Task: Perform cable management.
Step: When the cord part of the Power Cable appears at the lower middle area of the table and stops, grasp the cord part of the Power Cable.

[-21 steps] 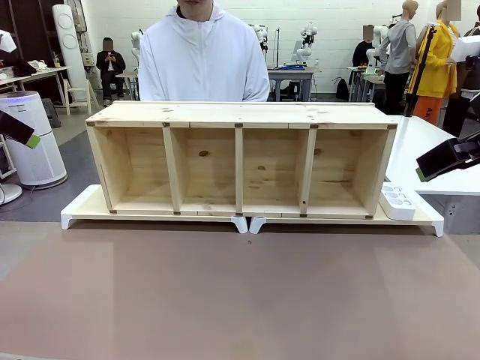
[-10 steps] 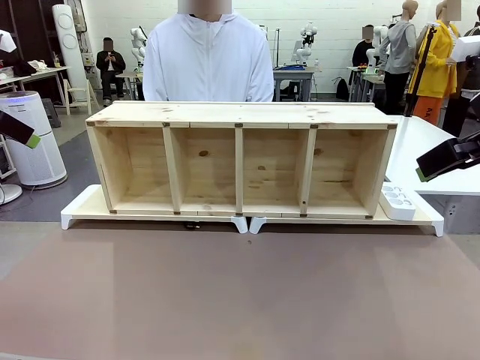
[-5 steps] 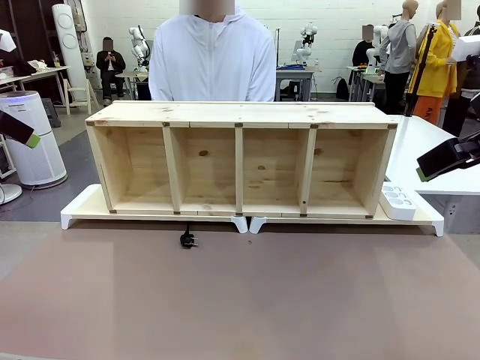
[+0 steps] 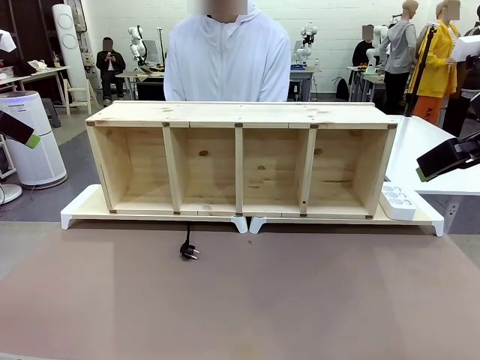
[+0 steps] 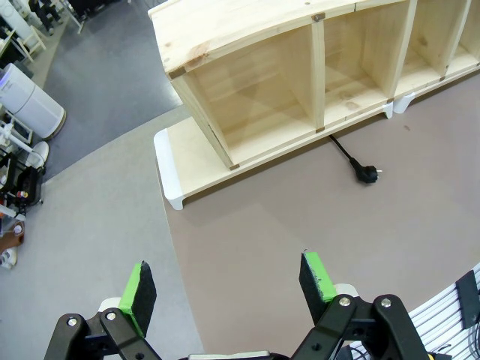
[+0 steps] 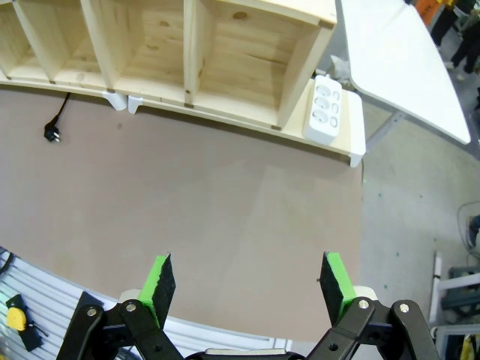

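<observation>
The cable has crept further out since half a second ago: the plug sat closer to the shelf's foot then, barely peeked out a second ago, and was nowhere on the tabletop before that. The person behind has also shifted toward my right. I take it the cord is being fed through from the far side, so there is now enough loose length to pick up.

The visible stretch is short and nearly straight. Its long axis runs from the wooden shelf toward my side of the tabletop, emerging under the white riser below the second compartment from my left. The plug is the near end, its head turned slightly toward my right. I can't make out the pins well enough to say more.

It lies flat, well apart from both sets of jaws: far ahead of the left jaws, and ahead of the right jaws, further off. Both sets hang with their green pads spread wide and nothing between them.

The white power strip sits on the riser's right end, nearer the right jaws. My guess is the plug is meant for it. The left jaws look like the better reach for the first grab.
</observation>
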`<state>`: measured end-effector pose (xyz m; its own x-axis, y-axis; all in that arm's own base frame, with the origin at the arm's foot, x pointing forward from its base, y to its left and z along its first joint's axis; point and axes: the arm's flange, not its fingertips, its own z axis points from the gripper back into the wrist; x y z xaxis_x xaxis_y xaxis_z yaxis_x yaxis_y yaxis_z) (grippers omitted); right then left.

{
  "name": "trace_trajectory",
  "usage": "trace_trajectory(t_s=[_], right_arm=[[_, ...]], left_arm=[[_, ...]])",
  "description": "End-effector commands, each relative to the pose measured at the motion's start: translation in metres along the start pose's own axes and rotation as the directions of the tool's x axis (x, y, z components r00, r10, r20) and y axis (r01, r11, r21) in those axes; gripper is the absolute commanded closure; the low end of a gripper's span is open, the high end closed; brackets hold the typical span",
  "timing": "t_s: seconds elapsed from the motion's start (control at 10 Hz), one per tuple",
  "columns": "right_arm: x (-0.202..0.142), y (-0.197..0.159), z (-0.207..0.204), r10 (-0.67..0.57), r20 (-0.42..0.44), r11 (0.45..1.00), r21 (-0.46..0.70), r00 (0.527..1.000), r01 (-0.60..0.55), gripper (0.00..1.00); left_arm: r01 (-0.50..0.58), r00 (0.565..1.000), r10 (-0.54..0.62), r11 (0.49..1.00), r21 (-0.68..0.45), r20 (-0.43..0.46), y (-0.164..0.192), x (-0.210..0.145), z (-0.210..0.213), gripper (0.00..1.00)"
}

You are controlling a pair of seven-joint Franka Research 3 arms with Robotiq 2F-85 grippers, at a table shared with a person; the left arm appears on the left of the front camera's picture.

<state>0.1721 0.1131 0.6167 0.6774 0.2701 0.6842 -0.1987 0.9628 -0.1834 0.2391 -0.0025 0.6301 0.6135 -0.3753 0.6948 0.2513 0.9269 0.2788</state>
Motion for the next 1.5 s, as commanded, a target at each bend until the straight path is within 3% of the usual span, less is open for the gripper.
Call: trace_trajectory(t_s=[0.0, 1.4], right_arm=[[0.0035, 0.0005, -0.0036, 0.005, 0.005, 1.0, 0.001, 1.0, -0.005, 0.0], [0.0035, 0.0005, -0.0036, 0.005, 0.005, 1.0, 0.001, 1.0, -0.005, 0.0]], left_arm=[[0.002, 1.0, -0.002, 1.0, 0.004, 0.005, -0.0005, 0.002, -0.0013, 0.0], [0.002, 1.0, -0.002, 1.0, 0.004, 0.005, -0.0005, 0.002, -0.0013, 0.0]])
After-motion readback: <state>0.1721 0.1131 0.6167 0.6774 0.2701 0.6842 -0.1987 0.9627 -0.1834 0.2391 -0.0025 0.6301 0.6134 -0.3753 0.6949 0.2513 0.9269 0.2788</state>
